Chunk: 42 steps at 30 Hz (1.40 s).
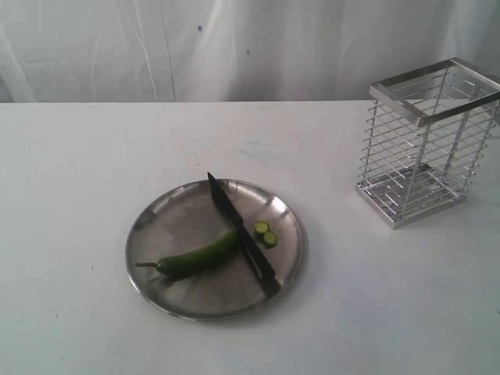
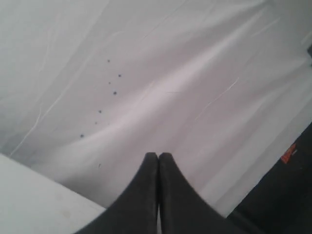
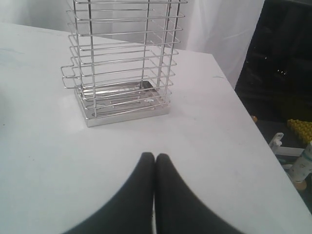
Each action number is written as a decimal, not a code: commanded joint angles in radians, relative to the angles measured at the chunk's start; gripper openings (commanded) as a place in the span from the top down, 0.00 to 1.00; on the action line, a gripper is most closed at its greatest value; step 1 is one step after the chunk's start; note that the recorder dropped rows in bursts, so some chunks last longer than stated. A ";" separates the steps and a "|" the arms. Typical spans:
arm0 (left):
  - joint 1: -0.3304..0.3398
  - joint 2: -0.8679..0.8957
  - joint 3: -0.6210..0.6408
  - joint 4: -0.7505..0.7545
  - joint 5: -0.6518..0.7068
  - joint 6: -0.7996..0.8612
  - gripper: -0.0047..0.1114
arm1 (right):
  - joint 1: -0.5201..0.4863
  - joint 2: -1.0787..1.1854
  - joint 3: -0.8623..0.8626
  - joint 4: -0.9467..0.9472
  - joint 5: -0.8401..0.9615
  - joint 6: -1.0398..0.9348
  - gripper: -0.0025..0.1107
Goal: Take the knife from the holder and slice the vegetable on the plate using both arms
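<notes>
White matte table (image 1: 94, 156) carries the tall square wire-grid holder (image 3: 122, 63), shiny silver and empty, standing just ahead of the right gripper (image 3: 155, 161), whose smooth black fingers are pressed together on nothing. Round scuffed steel plate (image 1: 156, 226), outside both wrist views, bears the dark slim knife (image 1: 242, 234) lying across the curved green chilli (image 1: 195, 258), two cut discs (image 1: 266, 233) beside the blade. Left gripper (image 2: 158, 158) is likewise clenched empty, facing only creased white cloth (image 2: 170, 73).

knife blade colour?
Dark, near black, same as the handle. The knife shows best in the exterior view, lying across the plate.
</notes>
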 commanded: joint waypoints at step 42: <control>0.138 -0.285 0.552 -0.844 0.405 1.728 0.96 | -0.001 -0.004 0.002 -0.003 -0.009 -0.004 0.98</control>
